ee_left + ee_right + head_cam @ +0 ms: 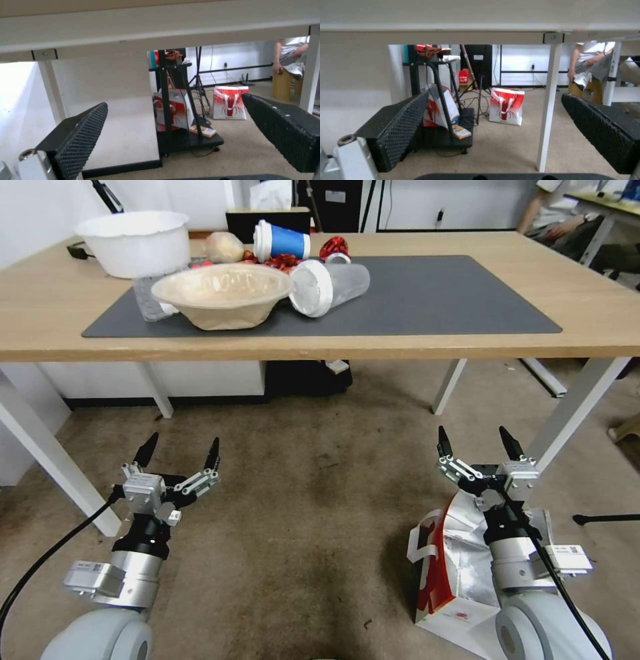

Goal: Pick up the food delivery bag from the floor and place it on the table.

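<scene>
My left fingers (pixel 180 453): spread open, empty, held low above the floor (pixel 313 513) at about 7 o'clock in the head view, tips toward the surface's underside. White plastic bowl (pixel 133 241): on the surface (pixel 40 300) at 10 o'clock, off the mat's far left corner. Beige paper bowl (pixel 223 293): on the dark grey mat (pixel 427 300), tilted toward me. Blue-sleeved cup (pixel 281 241): on its side behind the beige bowl, beside red wrappers (pixel 283 261). Clear lidded cup (pixel 330 285): on its side on the mat, white lid facing me, just beside the beige bowl. My right fingers (pixel 477 443): likewise spread open, empty, at about 4 o'clock, near a white table leg (pixel 573 410). Food delivery bag (pixel 440 567): on the floor at 5 o'clock, directly under my right wrist, mouth gaping, foil lining and red side panel showing, one white handle loop drooping off its left edge.
</scene>
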Motion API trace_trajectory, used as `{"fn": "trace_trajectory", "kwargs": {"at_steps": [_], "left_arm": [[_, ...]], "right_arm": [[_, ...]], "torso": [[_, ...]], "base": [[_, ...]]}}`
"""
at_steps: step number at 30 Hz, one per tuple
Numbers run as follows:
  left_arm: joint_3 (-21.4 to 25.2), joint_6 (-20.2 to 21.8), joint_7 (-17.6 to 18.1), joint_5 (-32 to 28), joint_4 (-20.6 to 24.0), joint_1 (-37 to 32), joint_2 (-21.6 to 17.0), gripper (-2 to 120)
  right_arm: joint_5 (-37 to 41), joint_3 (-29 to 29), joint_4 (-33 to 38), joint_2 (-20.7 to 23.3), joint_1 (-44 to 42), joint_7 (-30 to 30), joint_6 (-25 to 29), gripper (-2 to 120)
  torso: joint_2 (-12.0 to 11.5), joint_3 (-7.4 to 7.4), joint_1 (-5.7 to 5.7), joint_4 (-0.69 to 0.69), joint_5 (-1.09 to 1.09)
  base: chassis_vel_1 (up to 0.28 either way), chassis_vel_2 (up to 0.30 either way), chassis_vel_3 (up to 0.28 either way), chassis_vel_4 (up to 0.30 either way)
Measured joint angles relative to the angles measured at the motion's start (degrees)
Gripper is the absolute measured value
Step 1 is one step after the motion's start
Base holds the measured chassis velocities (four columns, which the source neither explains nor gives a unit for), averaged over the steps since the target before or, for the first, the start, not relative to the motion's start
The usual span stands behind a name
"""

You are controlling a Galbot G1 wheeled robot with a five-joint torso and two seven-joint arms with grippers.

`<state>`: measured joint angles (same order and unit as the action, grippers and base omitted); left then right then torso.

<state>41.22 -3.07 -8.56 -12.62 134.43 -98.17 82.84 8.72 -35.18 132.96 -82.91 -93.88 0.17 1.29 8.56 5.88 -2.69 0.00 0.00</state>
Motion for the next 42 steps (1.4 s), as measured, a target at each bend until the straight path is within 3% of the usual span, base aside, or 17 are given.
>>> {"fn": "trace_trajectory", "kwargs": {"at_steps": [24,42], "left_arm": [[0.24,-0.09,-0.02,0.41,0.02,-0.50,0.97,100],[-0.51,-1.09,0.14,0.24,0.37,-0.51,1.03,100]], "right_arm": [[0.78,-0.18,-0.96,0.34,1.17,-0.51,0.29,100],[1.09,-0.13,-1.26,0.18,2.03,-0.51,-0.47,100]], "torso": [[-6.30,-5.74,0.58,0.01,0.00],[-7.23,-5.88,0.85,0.00,0.01]], "base": [[0.000,0.000,0.000,0.000],[0.000,0.000,0.000,0.000]]}}
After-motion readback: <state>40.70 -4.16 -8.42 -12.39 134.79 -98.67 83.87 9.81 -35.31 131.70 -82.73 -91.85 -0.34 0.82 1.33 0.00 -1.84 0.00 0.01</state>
